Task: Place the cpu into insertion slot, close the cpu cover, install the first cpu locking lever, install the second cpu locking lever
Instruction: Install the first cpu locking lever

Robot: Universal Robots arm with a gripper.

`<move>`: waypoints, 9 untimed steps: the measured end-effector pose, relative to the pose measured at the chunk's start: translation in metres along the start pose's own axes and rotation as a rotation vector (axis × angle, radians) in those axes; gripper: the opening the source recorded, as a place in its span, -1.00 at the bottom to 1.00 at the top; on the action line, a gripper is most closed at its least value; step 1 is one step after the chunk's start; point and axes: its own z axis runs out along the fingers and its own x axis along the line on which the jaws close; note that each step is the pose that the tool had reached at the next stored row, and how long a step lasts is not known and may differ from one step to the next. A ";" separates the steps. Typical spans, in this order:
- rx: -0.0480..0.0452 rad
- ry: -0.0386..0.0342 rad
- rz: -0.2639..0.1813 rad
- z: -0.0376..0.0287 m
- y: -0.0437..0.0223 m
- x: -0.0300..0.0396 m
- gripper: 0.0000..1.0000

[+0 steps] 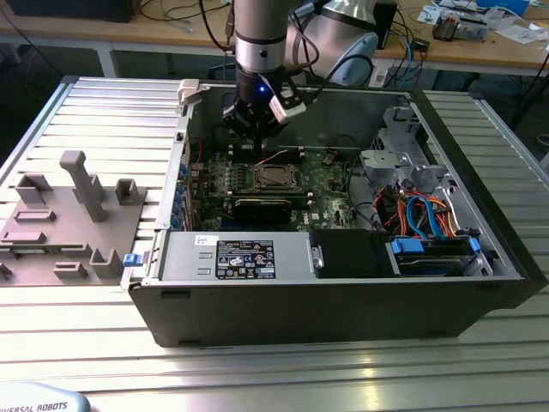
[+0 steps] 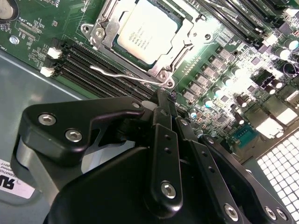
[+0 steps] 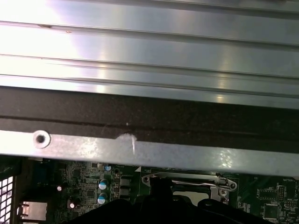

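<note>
A silvery case rail (image 3: 140, 149) crosses above the green circuit board (image 3: 84, 186) and the cpu cover (image 3: 187, 179).

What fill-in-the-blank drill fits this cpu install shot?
1. The cpu sits in the ___.
2. The board around it is coloured ___.
3. The grey fixtures lie on the exterior view's ___ of the case.
Missing words: slot; green; left.
</note>
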 end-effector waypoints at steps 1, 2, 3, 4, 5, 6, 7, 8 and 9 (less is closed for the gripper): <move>0.0001 0.0000 0.000 0.0003 0.0000 0.0000 -0.79; 0.0003 0.0002 0.000 0.0005 0.0000 0.0000 -0.79; 0.0002 0.0001 0.000 0.0008 0.0000 0.0000 -0.79; 0.0001 0.0000 0.000 0.0013 0.0000 0.0000 -0.79; 0.0001 0.0001 0.000 0.0016 0.0000 0.0000 -0.79; 0.0003 0.0002 0.000 0.0018 0.0000 0.0001 -0.79; 0.0003 0.0002 0.000 0.0019 0.0000 0.0001 -0.79; 0.0002 0.0001 0.000 0.0038 0.0000 0.0001 -0.79; 0.0001 0.0001 0.000 0.0044 0.0000 0.0001 -0.79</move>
